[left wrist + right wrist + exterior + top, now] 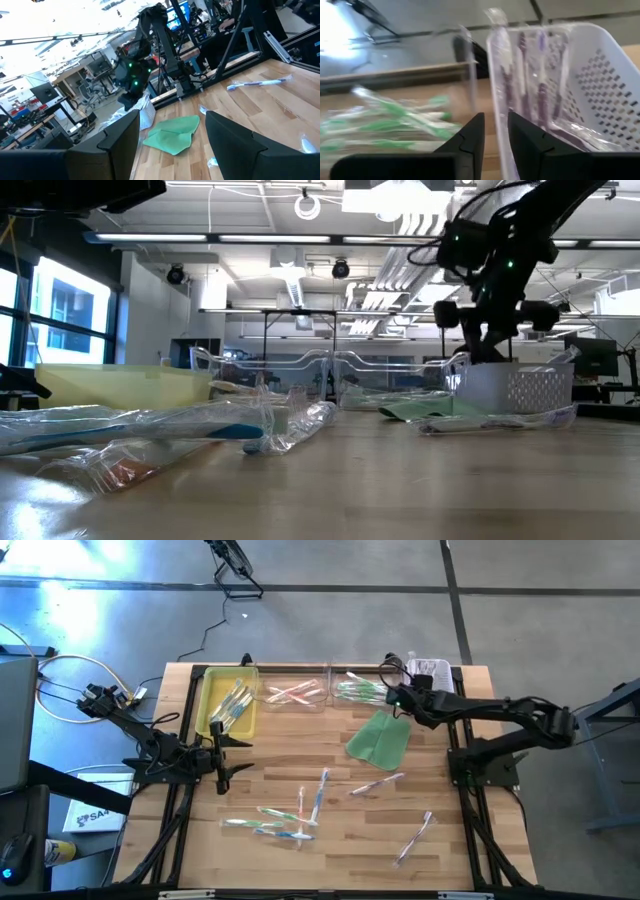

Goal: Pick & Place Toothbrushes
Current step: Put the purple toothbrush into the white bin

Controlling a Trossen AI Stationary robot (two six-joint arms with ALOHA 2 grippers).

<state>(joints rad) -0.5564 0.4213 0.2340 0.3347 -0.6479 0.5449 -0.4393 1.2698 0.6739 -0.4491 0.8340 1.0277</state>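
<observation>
My dark two-finger right tool (397,697) reaches out over the worktop's far right, fingers (470,137) narrowly parted; my left tool (232,752) waits at the left edge, fingers (120,135) partly open.

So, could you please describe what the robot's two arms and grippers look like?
Both arms are dark, slim and jointed. The left gripper has two flat black fingers with angular, wedge-like tips. The right gripper looks the same; green indicator lights glow on its wrist. Thin cables loop by the left arm's base.
</observation>
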